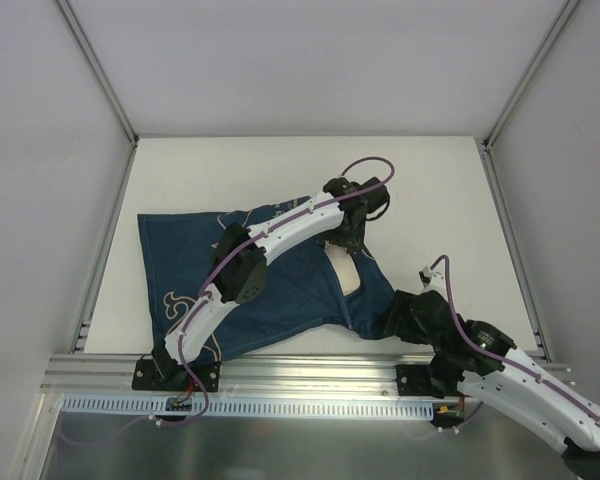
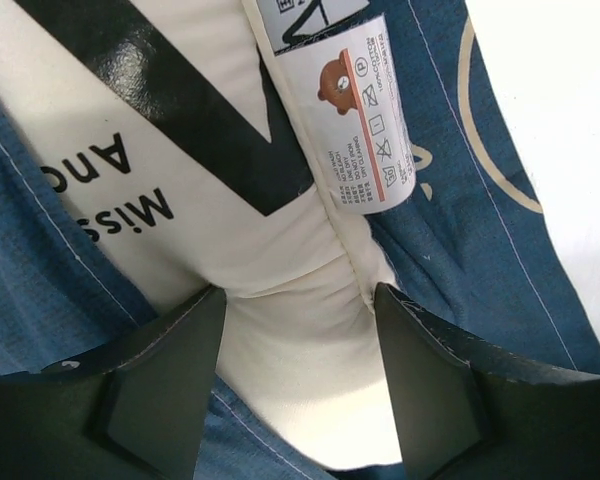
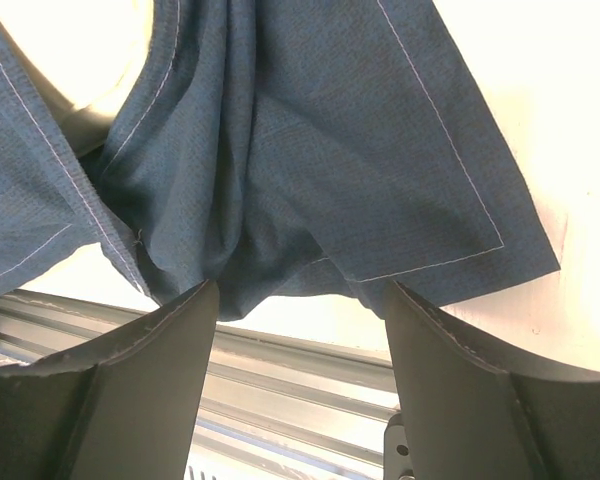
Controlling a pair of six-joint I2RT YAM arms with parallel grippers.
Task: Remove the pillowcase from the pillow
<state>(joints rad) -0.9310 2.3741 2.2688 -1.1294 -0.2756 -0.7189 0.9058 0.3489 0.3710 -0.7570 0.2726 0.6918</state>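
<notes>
The pillowcase (image 1: 300, 290) lay spread flat across the centre and left of the tabletop (image 1: 280, 170). Its open end faced the right of the overhead view, where a patch of the cream pillow (image 1: 352, 277) showed through the mouth. Most of the pillow was inside the navy cover.

In the left wrist view the pillow's exposed end filled the frame, with black lettering on it and a sewn care label (image 2: 355, 110) bearing a small bear mark. The left gripper (image 2: 298, 300) had its jaws spread around that end. Stuffing bulged between them and touched both inner faces, but I could not tell whether they were squeezing or only straddling it.

The right gripper (image 3: 300, 290) sat at the cover's lower right corner by the aluminium rail (image 3: 280, 370). Its jaws were released, and a fold of hemmed fabric hung just at their tips.

The pillowcase looked thin, limp and light, so it would likely bunch and slide rather than resist. The stitched hem at the open corner seemed the best hold. The pillow looked soft and compressible, and its seam near the label seemed the firmest place to pinch.
</notes>
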